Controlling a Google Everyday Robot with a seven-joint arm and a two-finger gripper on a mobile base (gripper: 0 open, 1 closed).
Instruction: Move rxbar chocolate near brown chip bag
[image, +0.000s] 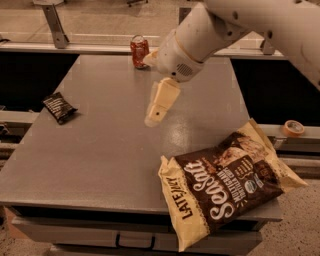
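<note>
The rxbar chocolate (59, 107) is a small black wrapper with white print, lying at the table's left edge. The brown chip bag (225, 184) is large, dark brown and cream, and lies at the front right corner, partly overhanging the edge. My gripper (156, 114) hangs from the white arm above the middle of the table, well to the right of the rxbar and up-left of the chip bag. It holds nothing that I can see.
A red can (139, 51) stands at the far edge of the grey table (100, 160). A roll of tape (293, 128) lies on a ledge to the right. A rail runs behind the table. A drawer handle shows under the front edge.
</note>
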